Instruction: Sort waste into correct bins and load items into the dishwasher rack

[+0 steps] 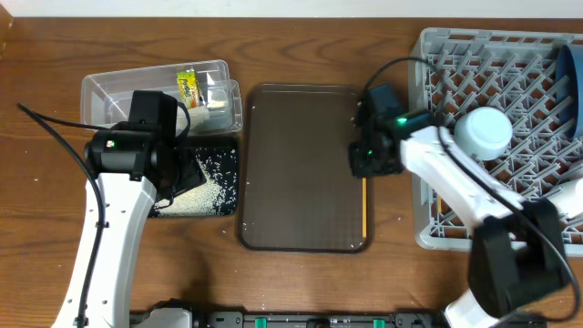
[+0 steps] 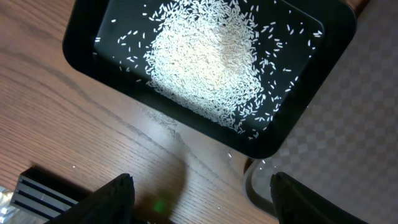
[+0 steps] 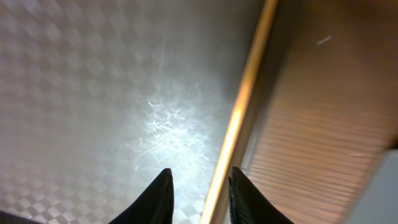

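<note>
A wooden chopstick point(image 3: 249, 93) lies along the right rim of the brown serving tray point(image 1: 301, 164). My right gripper point(image 3: 200, 196) stands low over it. Its jaws are a little apart and straddle the stick, which sits close to the right finger with a gap to the left one. From above, the chopstick point(image 1: 364, 214) sticks out below that gripper point(image 1: 366, 169). The black tray point(image 2: 93, 59) holds a heap of rice point(image 2: 205, 59). My left gripper point(image 2: 202, 202) hangs wide open over it, holding nothing. The clear tub point(image 1: 114, 91) holds the wrapper point(image 1: 187, 87) and tissue point(image 1: 217, 100).
The grey dishwasher rack point(image 1: 437, 55) stands at the right with a dark-blue bowl point(image 1: 569, 68) and a white cup point(image 1: 483, 132) in it. A corner of the serving tray point(image 2: 311, 143) with a few stray grains lies by my left gripper's right finger.
</note>
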Available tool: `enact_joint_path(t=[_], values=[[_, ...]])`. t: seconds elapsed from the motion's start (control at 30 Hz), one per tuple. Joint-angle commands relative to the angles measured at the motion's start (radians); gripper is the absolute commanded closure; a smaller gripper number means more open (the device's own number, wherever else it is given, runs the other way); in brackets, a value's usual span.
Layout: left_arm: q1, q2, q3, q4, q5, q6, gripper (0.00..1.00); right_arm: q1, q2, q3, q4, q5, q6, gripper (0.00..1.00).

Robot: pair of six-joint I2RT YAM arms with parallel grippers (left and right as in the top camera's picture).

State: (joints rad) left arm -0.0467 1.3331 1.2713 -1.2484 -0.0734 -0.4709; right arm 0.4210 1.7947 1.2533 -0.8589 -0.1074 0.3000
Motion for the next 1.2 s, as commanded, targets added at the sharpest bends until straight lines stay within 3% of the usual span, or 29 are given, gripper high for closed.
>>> enact_joint_path(t=[0.0, 0.5, 0.63, 0.73, 0.97, 1.17], values=[[0.004, 0.006, -0.007, 0.000, 0.003, 0.006, 0.27, 0.022, 0.053, -0.006, -0.006, 0.037, 0.089, 0.74], [0.004, 0.006, -0.007, 0.000, 0.003, 0.006, 0.27, 0.026, 0.192, -0.009, -0.015, 0.080, 0.149, 0.78], [0.004, 0.006, -0.007, 0.000, 0.003, 0.006, 0.27, 0.037, 0.216, -0.011, -0.011, 0.077, 0.149, 0.86], [0.004, 0.006, -0.007, 0.000, 0.003, 0.006, 0.27, 0.045, 0.220, -0.011, -0.005, 0.077, 0.149, 0.98], [0.004, 0.006, -0.007, 0.000, 0.003, 0.006, 0.27, 0.040, 0.192, 0.010, -0.027, 0.051, 0.144, 0.99], [0.004, 0.006, -0.007, 0.000, 0.003, 0.006, 0.27, -0.026, 0.043, 0.071, -0.080, 0.047, 0.080, 0.99]])
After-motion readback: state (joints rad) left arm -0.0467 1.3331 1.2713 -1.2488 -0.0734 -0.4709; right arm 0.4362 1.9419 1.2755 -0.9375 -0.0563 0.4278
